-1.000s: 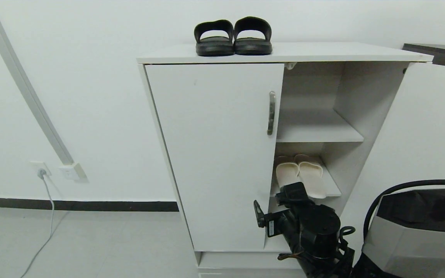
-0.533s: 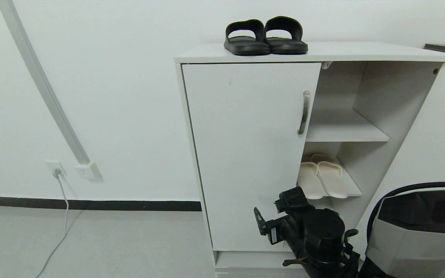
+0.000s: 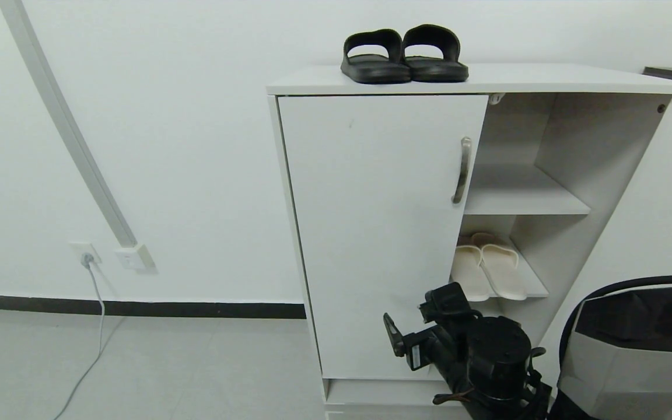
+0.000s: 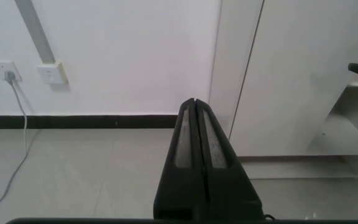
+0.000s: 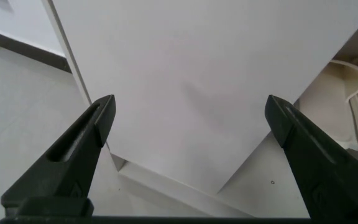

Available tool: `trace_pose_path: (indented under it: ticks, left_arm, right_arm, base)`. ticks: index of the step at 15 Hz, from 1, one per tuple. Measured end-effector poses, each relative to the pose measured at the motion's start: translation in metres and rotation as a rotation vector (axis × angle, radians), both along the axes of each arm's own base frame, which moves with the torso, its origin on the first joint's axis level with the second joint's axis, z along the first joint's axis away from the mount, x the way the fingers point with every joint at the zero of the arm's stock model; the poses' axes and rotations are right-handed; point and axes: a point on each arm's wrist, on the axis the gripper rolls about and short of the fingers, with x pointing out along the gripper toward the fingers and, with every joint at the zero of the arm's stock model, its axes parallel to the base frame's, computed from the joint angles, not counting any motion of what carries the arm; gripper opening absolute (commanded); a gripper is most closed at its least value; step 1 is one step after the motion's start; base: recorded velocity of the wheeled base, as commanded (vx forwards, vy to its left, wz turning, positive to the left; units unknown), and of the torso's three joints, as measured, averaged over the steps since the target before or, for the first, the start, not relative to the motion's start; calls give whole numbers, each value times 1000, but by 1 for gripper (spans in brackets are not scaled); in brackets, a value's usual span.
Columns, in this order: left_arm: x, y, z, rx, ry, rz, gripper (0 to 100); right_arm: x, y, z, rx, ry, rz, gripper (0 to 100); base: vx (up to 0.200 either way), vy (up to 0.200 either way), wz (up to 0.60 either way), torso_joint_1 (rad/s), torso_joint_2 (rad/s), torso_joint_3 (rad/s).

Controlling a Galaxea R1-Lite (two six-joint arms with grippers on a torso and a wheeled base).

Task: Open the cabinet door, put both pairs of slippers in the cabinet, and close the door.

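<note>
I had the right gripper [image 5: 191,106] wide open and empty before the shut left door [image 3: 377,233] of the tall white cabinet [image 3: 546,79], with cream foam slippers [image 3: 487,271] on the shelf [image 3: 537,290] just beyond it. Black rubber slippers [image 3: 404,55] sat high above it on top (right door [image 3: 651,204] open); my left gripper [image 4: 194,104] was closed, empty.

The black jaws of my right gripper [image 5: 191,109] frame the plain white cabinet door [image 3: 371,233]; just past them I see cream slippers [image 3: 487,268] on a white shelf [image 3: 537,290]. Black slippers [image 3: 404,55] sit far above the jaws. My left gripper [image 4: 194,104] is black with grey pads [image 4: 185,140], pale grey floor [image 4: 73,168] beyond it
</note>
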Motion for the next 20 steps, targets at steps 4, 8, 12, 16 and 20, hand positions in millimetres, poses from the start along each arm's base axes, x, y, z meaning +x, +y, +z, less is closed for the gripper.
trace_pose_path:
  ticks: [4, 8, 12, 16, 20]
  left_arm:
    - [0, 0, 0, 0, 0, 0, 0]
    - [0, 0, 0, 0, 0, 0, 0]
    - [0, 0, 0, 0, 0, 0, 0]
    - [0, 0, 0, 0, 2, -1, 0]
    - [0, 0, 0, 1, -1, -1, 0]
  right_arm:
    - [0, 0, 0, 2, -1, 2, 100]
    - [0, 0, 0, 3, -2, 1, 100]
    - [0, 1, -2, -3, 2, 3, 100]
    - [-1, 1, -4, -12, 9, 5, 100]
    - [-1, 1, -4, -8, 6, 6, 100]
  base:
    - [0, 0, 0, 0, 0, 0]
    - [0, 0, 0, 0, 0, 0]
    - [0, 0, 0, 1, -32, -35]
    - [0, 0, 0, 26, -243, -334]
    - [0, 0, 0, 71, -538, -361]
